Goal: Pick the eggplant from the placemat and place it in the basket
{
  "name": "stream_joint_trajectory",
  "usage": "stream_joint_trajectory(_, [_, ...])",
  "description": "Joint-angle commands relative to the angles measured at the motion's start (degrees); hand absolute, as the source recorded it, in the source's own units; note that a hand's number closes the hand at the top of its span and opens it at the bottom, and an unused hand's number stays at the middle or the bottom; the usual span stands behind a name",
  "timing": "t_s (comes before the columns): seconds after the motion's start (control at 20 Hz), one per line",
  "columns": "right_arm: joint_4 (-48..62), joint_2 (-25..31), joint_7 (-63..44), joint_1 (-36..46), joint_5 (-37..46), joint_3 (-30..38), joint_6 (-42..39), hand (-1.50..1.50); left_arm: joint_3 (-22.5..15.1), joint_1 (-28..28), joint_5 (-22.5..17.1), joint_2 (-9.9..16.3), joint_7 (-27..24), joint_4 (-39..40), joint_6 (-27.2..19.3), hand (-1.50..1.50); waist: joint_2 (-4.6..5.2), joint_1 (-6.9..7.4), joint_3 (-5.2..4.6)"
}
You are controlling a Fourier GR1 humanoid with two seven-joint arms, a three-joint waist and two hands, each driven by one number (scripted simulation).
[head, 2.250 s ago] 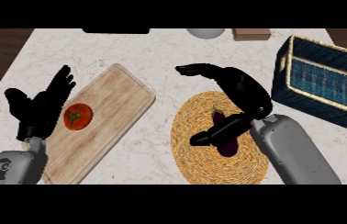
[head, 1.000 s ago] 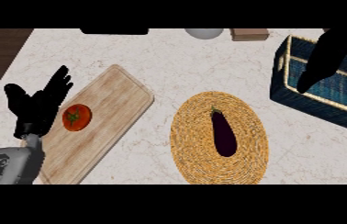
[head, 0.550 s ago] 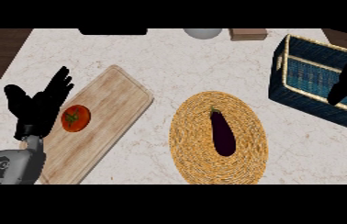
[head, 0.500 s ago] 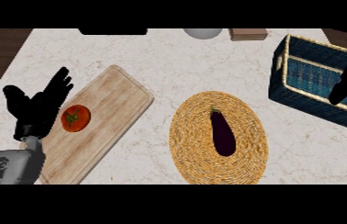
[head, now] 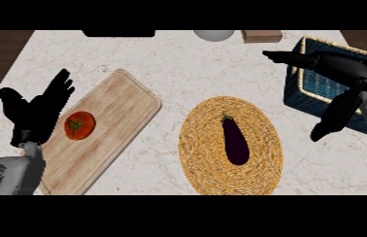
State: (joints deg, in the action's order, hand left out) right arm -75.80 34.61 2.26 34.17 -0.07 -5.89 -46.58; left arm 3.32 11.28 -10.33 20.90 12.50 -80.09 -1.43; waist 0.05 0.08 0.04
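Right hand [head: 342, 80] is back in frame: half a second ago only a sliver showed at the right edge, now it spreads over the basket's [head: 305, 93] near-left corner, fingers [head: 287, 57] straight and splayed, one reaching left along the basket's top-left, the thumb hanging down over the surface at the basket's lower edge. It holds nothing. Eggplant [head: 235, 140] hasn't moved; it lies lengthwise in the middle of the round woven placemat [head: 197, 148], stem end toward the far side, well apart from the right hand. Left hand [head: 37, 110] same as before, open with fingers up at the left edge, just beside the wooden cutting board [head: 122, 105] that carries a tomato [head: 79, 125]. A white bowl [head: 213, 35] and a small brown block [head: 261, 36] sit at the surface's far edge.
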Motion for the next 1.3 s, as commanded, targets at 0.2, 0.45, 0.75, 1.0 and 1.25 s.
stream_joint_trajectory(0.2, [-0.74, -9.8, 7.31, -7.75, 10.02, -2.35, 10.37, -1.5, 1.66, 1.86, 0.48, -0.22, -0.19, 0.77, 1.63, 0.0, 0.03, 0.05, -0.02])
stream_joint_trajectory(0.45, [3.2, -16.09, 6.03, -6.26, 11.43, -2.68, 12.33, -1.5, 1.24, 2.04, 3.22, -2.88, -2.63, 5.01, 0.82, 0.0, 0.04, -0.01, -0.04])
stream_joint_trajectory(0.75, [8.76, -16.7, 9.36, -6.14, 20.52, -6.83, 13.6, -1.5, 3.7, 3.08, 1.78, -0.27, 1.46, 2.09, 3.26, 0.0, 0.05, 0.2, -0.03])
stream_joint_trajectory(1.0, [14.49, -15.21, 13.69, -4.1, 24.21, -6.48, 12.12, -1.5, 0.31, 1.07, 5.26, -5.42, 1.2, -0.16, -0.21, 0.0, 0.03, 0.31, -0.02])
stream_joint_trajectory(1.25, [12.31, -17.58, 13.45, -5.33, 26.81, -4.66, 10.63, -1.5, 2.37, 0.04, 6.13, -5.08, 0.81, -1.6, 1.32, 0.0, -0.05, 0.09, -0.03])
